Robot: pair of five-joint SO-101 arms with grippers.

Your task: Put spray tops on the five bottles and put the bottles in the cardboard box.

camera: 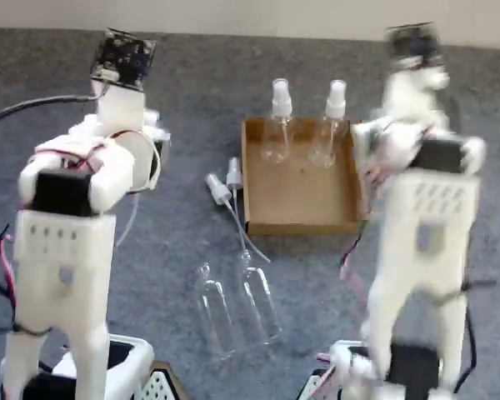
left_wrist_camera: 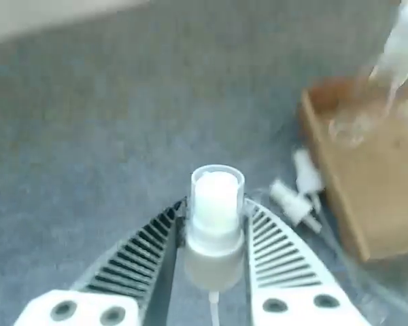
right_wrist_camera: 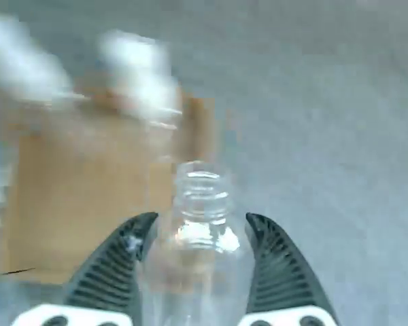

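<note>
Bottles without tops, two lying bottles (camera: 214, 310) (camera: 258, 300), rested on the grey table (camera: 183, 100) nearest the arm bases. They lay side by side, long axes running near to far and open necks pointing toward the cardboard box (camera: 304, 227).

Just beyond them lay two loose spray tops (camera: 219, 190) (camera: 233, 173) beside the box's left wall. Their heads pointed away and their thin tubes trailed back toward the lying bottles.

To the left, the left gripper (left_wrist_camera: 214, 210) was clamped on a held spray top (left_wrist_camera: 216, 224). This top stood upright, cap up, with its tube hanging straight down between the fingers, above bare table to the left of the box.

To the right, the right gripper (right_wrist_camera: 200, 223) had its jaws closed against the sides of a held bottle (right_wrist_camera: 202, 204). The clear bottle stood upright with its threaded neck open at the top, near the box's right side.

Farthest off, two capped bottles (camera: 279, 125) (camera: 332, 125) stood upright inside the box against its far wall, spray heads up.
</note>
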